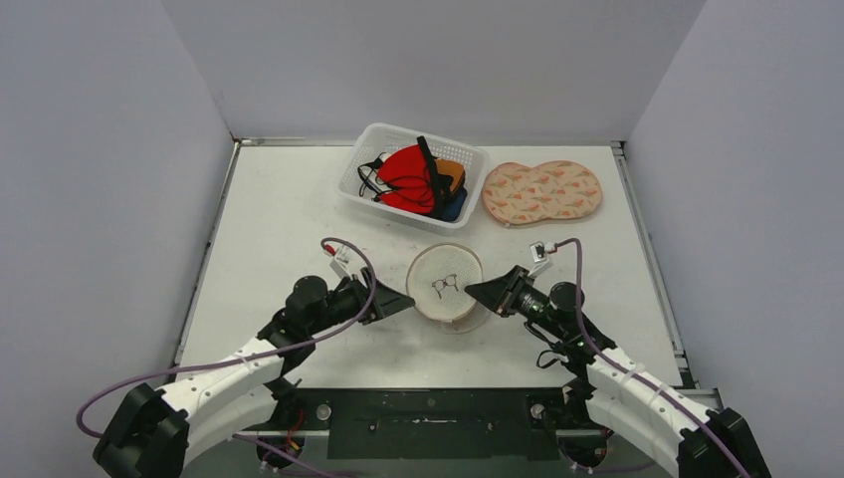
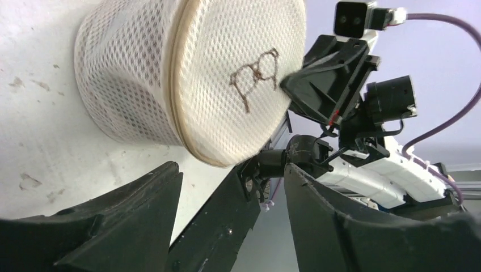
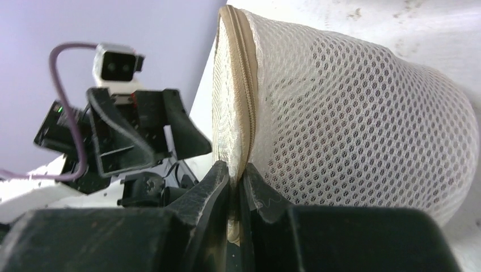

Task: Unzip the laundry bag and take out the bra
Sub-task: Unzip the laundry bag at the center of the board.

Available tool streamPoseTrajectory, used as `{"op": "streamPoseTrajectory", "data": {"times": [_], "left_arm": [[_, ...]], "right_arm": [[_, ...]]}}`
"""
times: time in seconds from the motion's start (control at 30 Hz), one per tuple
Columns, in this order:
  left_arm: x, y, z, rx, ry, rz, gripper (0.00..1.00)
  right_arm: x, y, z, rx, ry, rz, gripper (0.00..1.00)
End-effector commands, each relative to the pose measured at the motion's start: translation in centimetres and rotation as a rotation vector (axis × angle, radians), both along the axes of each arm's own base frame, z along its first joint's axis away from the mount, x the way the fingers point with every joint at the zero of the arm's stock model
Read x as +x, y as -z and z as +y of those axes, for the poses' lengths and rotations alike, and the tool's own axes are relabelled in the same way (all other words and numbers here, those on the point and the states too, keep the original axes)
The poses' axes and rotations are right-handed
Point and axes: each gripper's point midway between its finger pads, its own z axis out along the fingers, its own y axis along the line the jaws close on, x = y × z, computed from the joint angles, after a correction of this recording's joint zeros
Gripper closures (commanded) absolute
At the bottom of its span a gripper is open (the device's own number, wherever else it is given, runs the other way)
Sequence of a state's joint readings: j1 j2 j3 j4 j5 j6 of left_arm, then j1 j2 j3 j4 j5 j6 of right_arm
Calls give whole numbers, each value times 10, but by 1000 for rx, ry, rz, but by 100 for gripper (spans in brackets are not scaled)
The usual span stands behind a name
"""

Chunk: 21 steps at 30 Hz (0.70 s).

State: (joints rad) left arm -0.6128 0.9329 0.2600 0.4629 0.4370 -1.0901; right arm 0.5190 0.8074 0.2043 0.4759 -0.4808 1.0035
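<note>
The laundry bag [image 1: 445,284] is a round white mesh pouch with a tan zipper rim and a small bra drawing on its lid. It lies between my two grippers at the near middle of the table. Its zipper looks shut, and no bra shows through the mesh. My right gripper [image 3: 237,174] is shut on the zipper rim [image 3: 243,85] at the bag's right edge [image 1: 474,290]. My left gripper [image 2: 232,190] is open and empty, just short of the bag's [image 2: 187,73] left side [image 1: 406,302]. Whether it touches the bag I cannot tell.
A white plastic basket [image 1: 363,164] at the back middle holds red, orange and blue bras. A flat peach patterned pouch [image 1: 542,191] lies to its right. White walls close the table on three sides.
</note>
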Motion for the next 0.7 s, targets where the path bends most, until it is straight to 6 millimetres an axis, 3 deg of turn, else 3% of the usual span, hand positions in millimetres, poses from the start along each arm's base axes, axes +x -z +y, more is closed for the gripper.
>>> {"op": "streamPoseTrajectory", "data": {"times": [0.0, 0.07, 0.1, 0.3, 0.47, 0.67], "left_arm": [[4, -9, 5, 36, -155, -10, 33], [-8, -4, 3, 35, -188, 23, 28], [-12, -3, 1, 24, -206, 38, 21], [-26, 10, -19, -8, -287, 128, 19], [-19, 4, -35, -36, -323, 133, 27], [-8, -4, -28, -83, -394, 104, 39]], "right_arm": [[1, 12, -15, 56, 133, 83, 95], [1, 15, -19, 101, 183, 120, 95], [0, 16, -20, 119, 200, 134, 95], [-9, 24, -18, 160, 283, 201, 95], [-12, 28, -17, 173, 309, 255, 95], [-15, 30, -17, 198, 313, 292, 95]]}}
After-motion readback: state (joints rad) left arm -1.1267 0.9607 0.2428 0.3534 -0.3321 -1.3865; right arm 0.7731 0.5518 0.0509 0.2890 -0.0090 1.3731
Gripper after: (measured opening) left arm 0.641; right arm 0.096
